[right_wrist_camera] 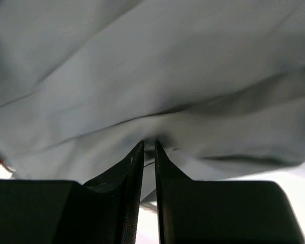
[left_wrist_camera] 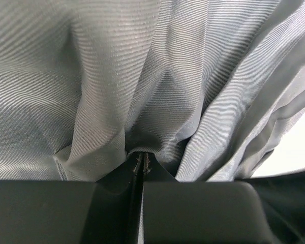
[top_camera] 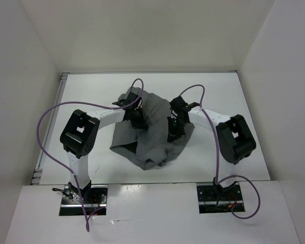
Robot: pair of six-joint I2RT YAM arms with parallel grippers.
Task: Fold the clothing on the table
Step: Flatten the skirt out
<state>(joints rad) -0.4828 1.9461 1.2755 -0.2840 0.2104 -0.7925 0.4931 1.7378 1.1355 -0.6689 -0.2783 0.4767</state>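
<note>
Item inspected: the clothing (top_camera: 151, 136), a plain grey pleated garment. It is found crumpled in a loose heap, not laid flat. The table (top_camera: 234, 101) is seen beneath the clothing, and its white surface is exposed past the clothing on every side. White walls (top_camera: 25, 61) are noted well beyond the clothing to the left, the right and the far side.

Left pincer (left_wrist_camera: 141, 161): it is recorded just left of the middle of the clothing, reached in from that side. It is clenched. In the left wrist view the jaws are pressed together, and a tuck of the grey cloth is caught between their tips, with a few frayed threads visible at the seam. Pleats and creases are seen fanning upward and outward from this pinch point.

Right pincer (right_wrist_camera: 148, 147): it is recorded at the right part of the clothing, opposite the left pincer. In the right wrist view the jaws are drawn almost together, with only a narrow slit between them. A fold of the clothing is seen beyond their tips and is judged not to be grasped. Broad, smooth folds of cloth are spread above the tips.

In the overhead view the clothing is seen bunched up between the two pincers, and its near edge is sagged onto the table. A purple cable (top_camera: 40, 127) is noted looping clear of the clothing on the left.
</note>
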